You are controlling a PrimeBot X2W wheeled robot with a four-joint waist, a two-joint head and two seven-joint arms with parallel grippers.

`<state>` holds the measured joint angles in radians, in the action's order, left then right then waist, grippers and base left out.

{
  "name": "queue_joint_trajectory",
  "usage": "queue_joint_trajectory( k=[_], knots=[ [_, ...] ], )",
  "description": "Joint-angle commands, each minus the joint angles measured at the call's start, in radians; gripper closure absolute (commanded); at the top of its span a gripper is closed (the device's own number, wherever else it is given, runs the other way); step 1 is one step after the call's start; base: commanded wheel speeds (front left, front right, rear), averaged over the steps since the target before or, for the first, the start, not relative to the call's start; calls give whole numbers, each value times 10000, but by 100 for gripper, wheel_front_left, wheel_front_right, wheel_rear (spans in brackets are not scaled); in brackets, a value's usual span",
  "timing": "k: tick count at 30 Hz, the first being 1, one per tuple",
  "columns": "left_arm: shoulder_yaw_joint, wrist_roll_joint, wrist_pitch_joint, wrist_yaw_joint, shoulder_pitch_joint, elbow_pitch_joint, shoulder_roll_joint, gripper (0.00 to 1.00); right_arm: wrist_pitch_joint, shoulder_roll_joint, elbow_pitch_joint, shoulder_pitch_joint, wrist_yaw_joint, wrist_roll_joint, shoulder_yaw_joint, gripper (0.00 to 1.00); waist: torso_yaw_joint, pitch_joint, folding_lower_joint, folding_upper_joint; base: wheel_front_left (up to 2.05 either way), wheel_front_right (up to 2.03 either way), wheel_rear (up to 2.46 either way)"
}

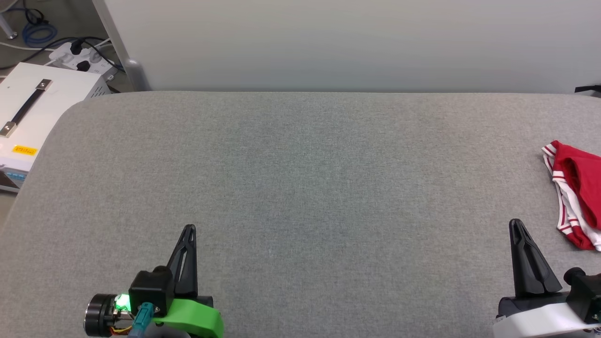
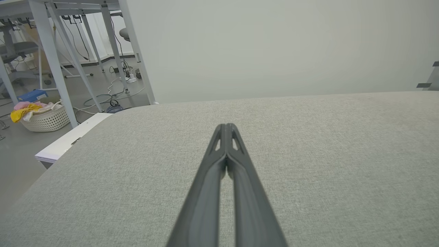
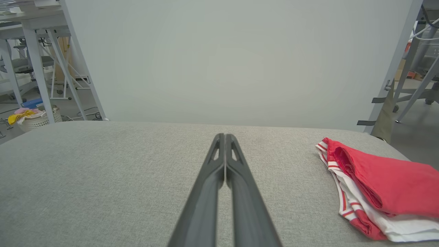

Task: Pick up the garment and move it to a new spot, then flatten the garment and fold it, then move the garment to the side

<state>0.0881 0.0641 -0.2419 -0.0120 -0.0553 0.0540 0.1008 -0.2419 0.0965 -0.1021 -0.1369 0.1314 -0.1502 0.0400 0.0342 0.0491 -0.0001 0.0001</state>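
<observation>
We see a grey fabric-covered tabletop (image 1: pixel 300 164) backed by a plain white panel (image 1: pixel 352 42). The red garment (image 1: pixel 580 188), with red-and-white striped trim, lies folded at the tabletop's right side. The left gripper (image 1: pixel 189 228) and right gripper (image 1: pixel 515 222) stand over bare fabric, fingers pressed together, holding nothing. The right gripper is near the garment, not touching it.

surface: grey fabric bed (image 1: pixel 300 188) | on it: folded red-white garment (image 1: pixel 580 188), right edge
</observation>
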Motion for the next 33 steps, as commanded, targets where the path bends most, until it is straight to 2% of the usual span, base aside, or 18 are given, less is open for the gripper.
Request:
queue_joint_trajectory(
  k=[1,33],
  knots=[
    [-47,-45,63,9,38,-32,-35,100,52,-32,43,94,-1,103,-17,100,-3,-5,1,-1,0,0,0],
    [-276,-209,712,39,179,-172,-164,100,704,-151,312,445,-2,488,-122,100,-97,-139,1,-1,0,0,0]
  ],
)
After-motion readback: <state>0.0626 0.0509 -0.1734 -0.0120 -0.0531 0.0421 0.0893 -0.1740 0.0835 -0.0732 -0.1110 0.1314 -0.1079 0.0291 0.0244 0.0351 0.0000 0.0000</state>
